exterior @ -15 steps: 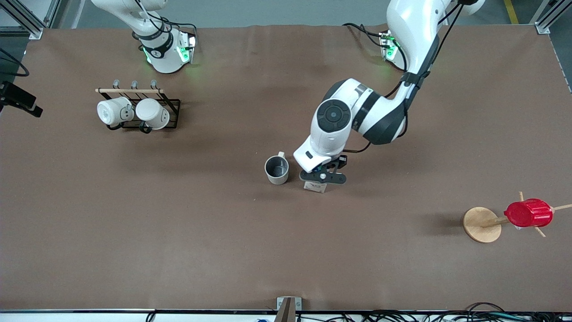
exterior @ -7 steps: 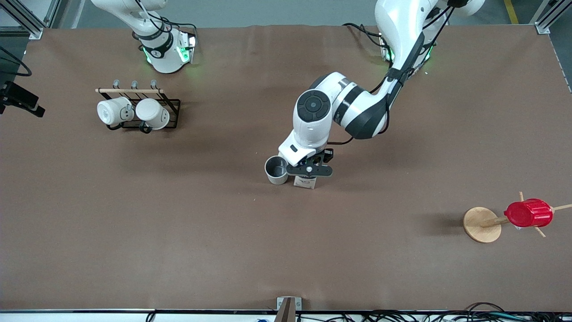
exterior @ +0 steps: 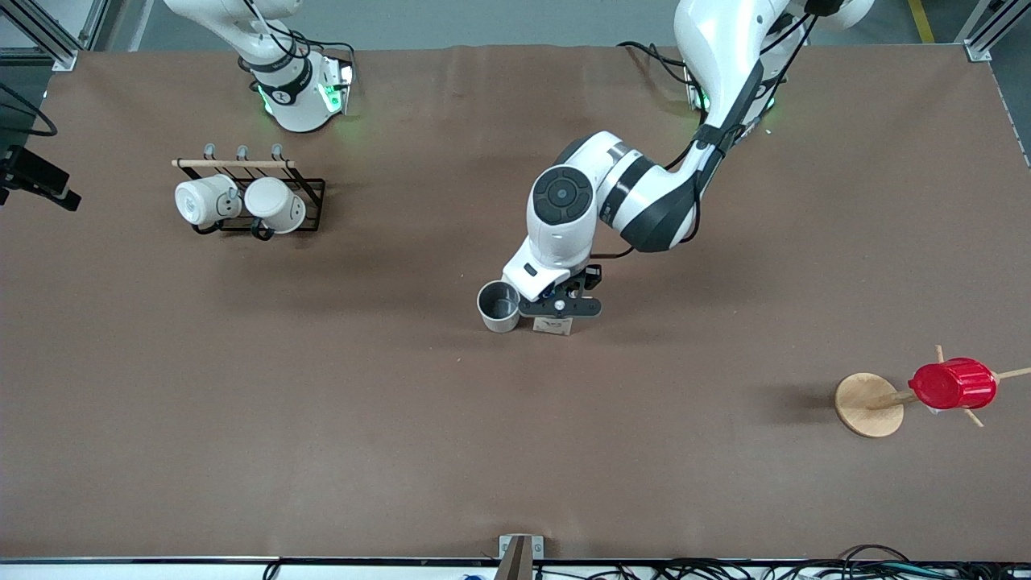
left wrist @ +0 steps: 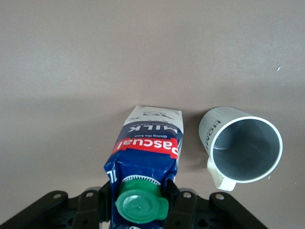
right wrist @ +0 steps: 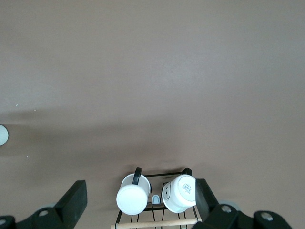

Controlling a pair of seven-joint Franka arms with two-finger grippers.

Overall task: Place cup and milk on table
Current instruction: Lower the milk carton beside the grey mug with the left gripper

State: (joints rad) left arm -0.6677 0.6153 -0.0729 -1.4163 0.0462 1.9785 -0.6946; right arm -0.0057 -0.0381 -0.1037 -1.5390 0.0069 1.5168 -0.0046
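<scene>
The milk (left wrist: 150, 143), a blue and white carton with a red band and green cap, is upright in my left gripper (left wrist: 139, 200), whose fingers are shut on its top. In the front view my left gripper (exterior: 557, 307) is over the middle of the table (exterior: 515, 451), with the milk (exterior: 552, 325) showing just under it. The cup (exterior: 499, 306), off-white with a grey inside, stands right beside the carton toward the right arm's end; it also shows in the left wrist view (left wrist: 243, 148). I cannot tell whether the carton's base touches the table. My right gripper (right wrist: 139, 191) is open and empty above the mug rack.
A black wire rack (exterior: 310, 187) holds two white mugs (exterior: 242, 201) near the right arm's base. A red ribbed cup (exterior: 952, 384) hangs on a peg stand with a round wooden disc (exterior: 868, 404) toward the left arm's end. The right arm waits.
My left gripper has carried the milk toward the right arm's end, from apart from the cup to right beside it. The cup and the right arm have not moved.
</scene>
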